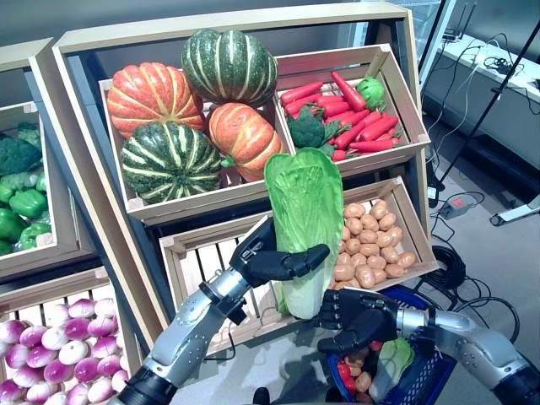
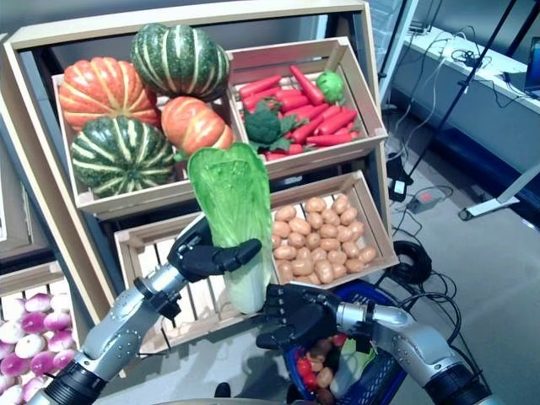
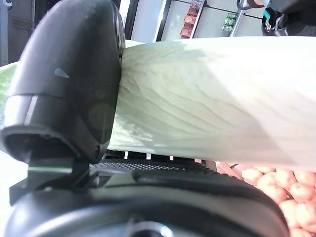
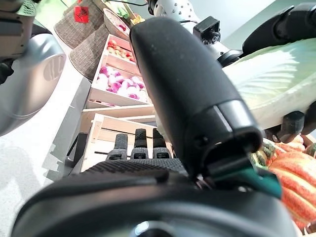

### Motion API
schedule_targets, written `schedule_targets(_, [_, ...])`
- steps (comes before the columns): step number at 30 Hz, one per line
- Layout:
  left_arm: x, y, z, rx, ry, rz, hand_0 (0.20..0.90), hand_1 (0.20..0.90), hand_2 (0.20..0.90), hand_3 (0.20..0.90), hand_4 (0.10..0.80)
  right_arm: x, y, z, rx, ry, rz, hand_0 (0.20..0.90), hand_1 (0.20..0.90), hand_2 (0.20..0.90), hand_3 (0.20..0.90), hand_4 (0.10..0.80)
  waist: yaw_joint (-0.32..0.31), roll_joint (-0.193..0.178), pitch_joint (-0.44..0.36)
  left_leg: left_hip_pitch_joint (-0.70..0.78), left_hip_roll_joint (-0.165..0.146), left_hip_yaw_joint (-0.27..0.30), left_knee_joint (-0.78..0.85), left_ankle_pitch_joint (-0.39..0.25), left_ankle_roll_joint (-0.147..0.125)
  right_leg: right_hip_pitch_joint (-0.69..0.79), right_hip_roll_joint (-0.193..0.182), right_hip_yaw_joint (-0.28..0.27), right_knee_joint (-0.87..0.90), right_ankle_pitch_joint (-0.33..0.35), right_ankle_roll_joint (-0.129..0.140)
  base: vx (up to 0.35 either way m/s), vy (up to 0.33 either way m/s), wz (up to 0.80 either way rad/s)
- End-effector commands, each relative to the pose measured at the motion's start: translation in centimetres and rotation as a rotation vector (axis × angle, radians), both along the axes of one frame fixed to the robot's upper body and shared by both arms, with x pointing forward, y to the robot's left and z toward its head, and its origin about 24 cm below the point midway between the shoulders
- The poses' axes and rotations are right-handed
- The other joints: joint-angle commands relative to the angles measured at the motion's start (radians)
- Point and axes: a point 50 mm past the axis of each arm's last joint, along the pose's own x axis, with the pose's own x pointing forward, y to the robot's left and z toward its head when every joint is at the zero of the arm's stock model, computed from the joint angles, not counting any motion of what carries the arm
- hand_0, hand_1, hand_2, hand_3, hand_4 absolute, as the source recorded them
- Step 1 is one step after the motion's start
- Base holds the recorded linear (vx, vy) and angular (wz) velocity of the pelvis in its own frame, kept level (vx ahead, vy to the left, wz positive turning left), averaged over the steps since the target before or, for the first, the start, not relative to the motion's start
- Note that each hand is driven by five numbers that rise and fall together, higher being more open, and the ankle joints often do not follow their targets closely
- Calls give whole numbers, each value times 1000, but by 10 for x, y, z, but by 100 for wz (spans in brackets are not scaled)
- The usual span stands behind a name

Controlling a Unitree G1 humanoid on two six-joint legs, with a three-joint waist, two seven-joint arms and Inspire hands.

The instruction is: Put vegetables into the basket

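My left hand (image 1: pixel 270 261) is shut on a long pale-green napa cabbage (image 1: pixel 304 211) and holds it upright in front of the wooden stand. The left wrist view shows the thumb (image 3: pixel 69 84) pressed against the cabbage's white stalk (image 3: pixel 207 108). My right hand (image 1: pixel 359 321) is open just below the cabbage's base, over the far-left rim of the blue basket (image 1: pixel 434 367). The basket stands on the floor at the lower right. In it lie a green leafy vegetable (image 1: pixel 392 359), a red one (image 1: pixel 343 369) and small potatoes (image 1: pixel 363 381).
The wooden stand (image 1: pixel 93 211) with its slanted crates rises right behind the hands. A slatted crate (image 1: pixel 202 261) is behind my left hand and a potato crate (image 1: pixel 371 245) is just behind the cabbage. A power strip (image 1: pixel 460 205) lies on the floor to the right.
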Motion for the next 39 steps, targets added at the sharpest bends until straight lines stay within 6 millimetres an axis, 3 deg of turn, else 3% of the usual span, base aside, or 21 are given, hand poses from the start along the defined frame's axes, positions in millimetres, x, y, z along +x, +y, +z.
schedule_targets(1, [9, -16, 22, -40, -124, -76, 300, 300, 300, 300, 400, 19, 59, 80, 411, -348, 229, 900, 900, 900, 900, 800, 5, -59, -76, 17, 2, -26, 3, -67, -16, 55, -83, -4, 2, 0, 53, 0, 0, 0])
schedule_targets(7, [8, -18, 21, -48, -127, -65, 300, 300, 300, 300, 400, 32, 59, 79, 482, -341, -48, 900, 900, 900, 900, 800, -3, -50, -74, 17, 0, -27, 3, -71, -11, 53, -81, 4, 2, -2, 54, 0, 0, 0])
schedule_targets(12, [9, -21, 22, -55, -131, -54, 300, 300, 300, 300, 400, 34, 64, 78, 530, -318, -178, 900, 900, 900, 900, 800, -7, -45, -69, 17, 2, -22, 3, -71, -10, 52, -83, 5, 2, -2, 55, 0, 0, 0])
schedule_targets(20, [9, -29, 24, -60, -140, -40, 300, 300, 300, 300, 400, 45, 68, 74, 477, -327, -451, 900, 900, 900, 900, 800, -17, -38, -64, 14, 1, -14, 3, -70, -8, 46, -86, 8, 2, 0, 55, -3, 3, -1])
schedule_targets(30, [10, -30, 28, -58, -147, -41, 300, 300, 300, 300, 400, 46, 72, 75, 511, -285, -494, 900, 900, 900, 900, 800, -14, -39, -58, 10, 3, -11, 3, -68, -8, 43, -89, 4, 2, 0, 52, -2, 2, -2])
schedule_targets(31, [10, -30, 28, -58, -147, -42, 300, 300, 300, 300, 400, 46, 73, 75, 513, -277, -491, 648, 648, 648, 648, 632, -13, -39, -58, 10, 3, -12, 3, -68, -9, 43, -89, 4, 2, 0, 52, 0, 0, 0])
schedule_targets(32, [10, -30, 28, -58, -147, -43, 300, 300, 300, 300, 400, 46, 73, 75, 511, -275, -491, 516, 516, 516, 516, 544, -13, -39, -58, 10, 3, -12, 3, -68, -9, 43, -89, 3, 2, 0, 52, 0, 0, 0])
schedule_targets(33, [10, -30, 28, -59, -146, -44, 300, 300, 300, 300, 400, 46, 73, 73, 503, -269, -490, 300, 300, 300, 300, 400, -12, -40, -60, 10, 3, -11, 3, -68, -9, 44, -89, 3, 2, 0, 51, 0, 0, 0])
schedule_targets(39, [9, -29, 28, -57, -144, -41, 300, 300, 300, 300, 400, 43, 73, 68, 471, -258, -484, 300, 300, 300, 300, 400, -12, -41, -61, 11, 3, -9, 3, -68, -9, 44, -89, 2, 2, 0, 51, 0, 0, 0])
